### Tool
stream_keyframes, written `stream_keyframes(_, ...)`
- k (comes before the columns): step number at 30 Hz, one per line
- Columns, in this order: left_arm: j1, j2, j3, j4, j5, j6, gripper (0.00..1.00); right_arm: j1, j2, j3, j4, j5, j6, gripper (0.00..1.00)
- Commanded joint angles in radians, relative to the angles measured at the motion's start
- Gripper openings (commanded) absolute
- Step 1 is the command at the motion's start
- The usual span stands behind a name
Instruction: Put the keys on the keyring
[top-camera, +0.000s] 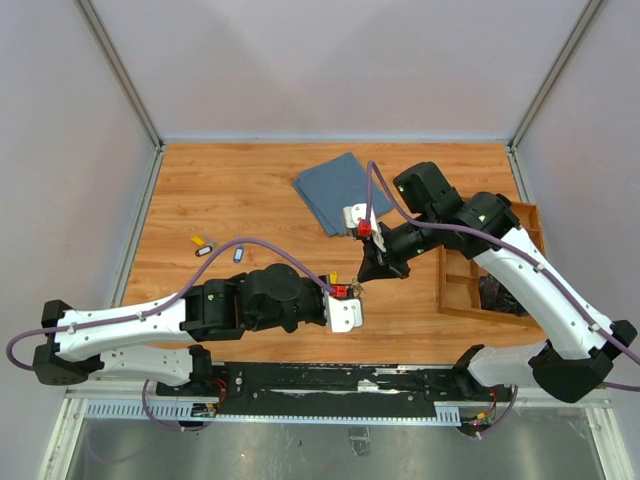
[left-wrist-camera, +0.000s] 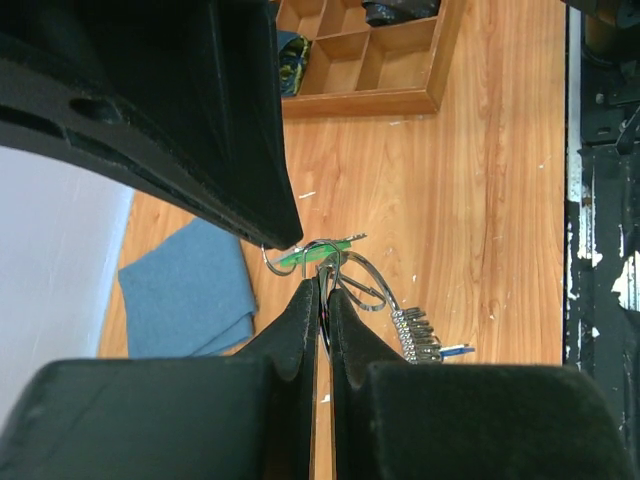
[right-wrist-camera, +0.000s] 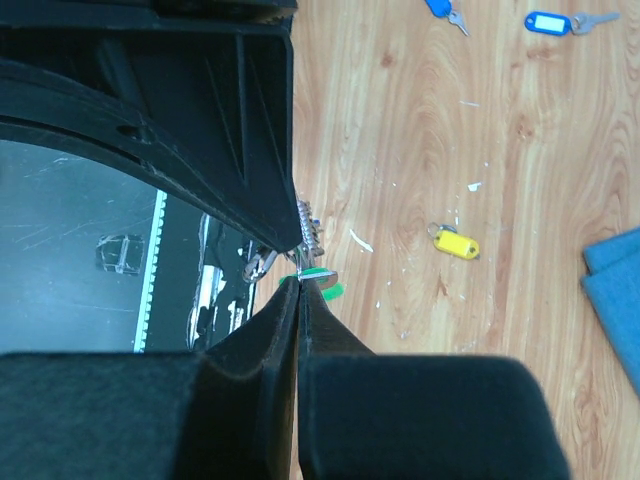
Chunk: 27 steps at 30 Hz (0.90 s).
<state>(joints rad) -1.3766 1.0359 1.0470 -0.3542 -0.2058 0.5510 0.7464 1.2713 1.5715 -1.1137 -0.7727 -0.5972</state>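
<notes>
The wooden desk (top-camera: 250, 190) carries everything, and over its middle the left arm (top-camera: 130, 325) and the right arm (top-camera: 530, 270) reach in from either side so that their tips nearly meet; at the right edge sits a compartmented wooden tray (left-wrist-camera: 380, 100), and towards the back lies a folded blue cloth (top-camera: 335, 185); the left hand (left-wrist-camera: 325, 285) has its fingers pressed together, clamped on the wire of the keyring (left-wrist-camera: 362, 285), which it holds up off the desk between the two hands with its short chain (left-wrist-camera: 415, 335) hanging to one side; the right hand (right-wrist-camera: 300, 285) is likewise closed, pinching what looks like the green-tagged key (right-wrist-camera: 322, 275) right against the ring; the step in hand appears to be threading this key onto the ring, and from the left wrist view I cannot tell whether the key's hole has caught the wire yet; the next move likely calls for a small, steady slide or twist of the key along the wire while the left hand holds the ring firm, since thin wire could spring or turn in so narrow a pinch; a yellow-tagged key (right-wrist-camera: 455, 243) lies loose on the desk close by, and two blue-tagged keys (right-wrist-camera: 548, 20) lie farther off, so more keys seem to remain; a blue tag (left-wrist-camera: 455, 350) shows just past the chain's end, though whether it hangs from the chain is unclear.
</notes>
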Motion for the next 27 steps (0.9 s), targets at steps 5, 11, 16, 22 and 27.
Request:
stream_keyframes(5,0.001,-0.028,0.028,0.009,0.043,0.012,0.01,0.025,0.043,0.061,-0.116,-0.137,-0.120,0.01)
stream_keyframes(11,0.001,-0.027,0.024,0.009,0.042,0.015,0.01,0.033,0.047,0.063,-0.131,-0.153,-0.136,0.01)
stream_keyframes(16,0.001,-0.030,0.022,0.011,0.039,0.016,0.01,0.034,0.042,0.063,-0.144,-0.169,-0.149,0.01)
stream_keyframes(22,0.001,-0.030,0.016,0.010,0.028,0.020,0.00,0.035,0.035,0.064,-0.135,-0.114,-0.116,0.01)
stream_keyframes(27,0.001,-0.031,0.004,0.012,-0.021,0.023,0.01,0.035,0.008,0.063,-0.096,0.052,0.012,0.00)
